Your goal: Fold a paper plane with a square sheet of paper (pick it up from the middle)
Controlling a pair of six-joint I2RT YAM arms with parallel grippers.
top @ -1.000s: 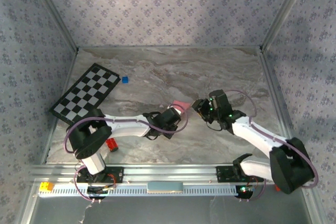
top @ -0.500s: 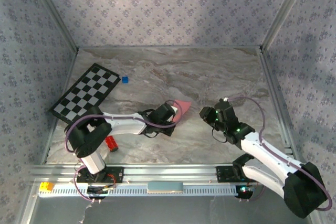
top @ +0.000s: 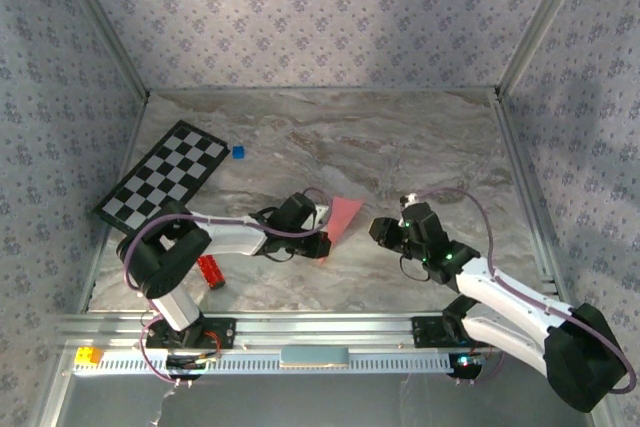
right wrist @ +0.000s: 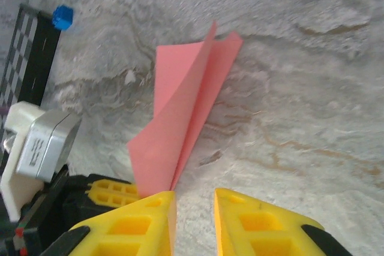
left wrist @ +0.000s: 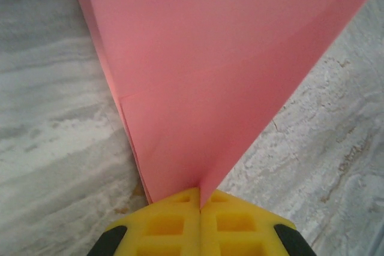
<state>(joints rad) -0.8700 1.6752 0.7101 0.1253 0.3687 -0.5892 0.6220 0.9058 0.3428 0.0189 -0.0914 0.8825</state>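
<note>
- The left gripper point(top: 318, 242) is clamped shut on the narrow end of the pink plane point(top: 345, 215). In the left wrist view its yellow fingers point(left wrist: 174, 223) meet on the paper's tip point(left wrist: 204, 70).
- A second ago the plane was mostly hidden between the two grippers. Now it shows more fully at mid-table.
- Whether the plane touches the table point(top: 430, 147) I cannot tell.
- The right gripper point(top: 380, 230) has backed off toward the near edge and now sits apart from the paper.
- Its jaws point(right wrist: 195, 208) stand slightly apart with nothing between them.
- The checkerboard point(top: 165, 175), blue cube point(top: 238, 152) and red bar point(top: 210, 272) lie where they did.
</note>
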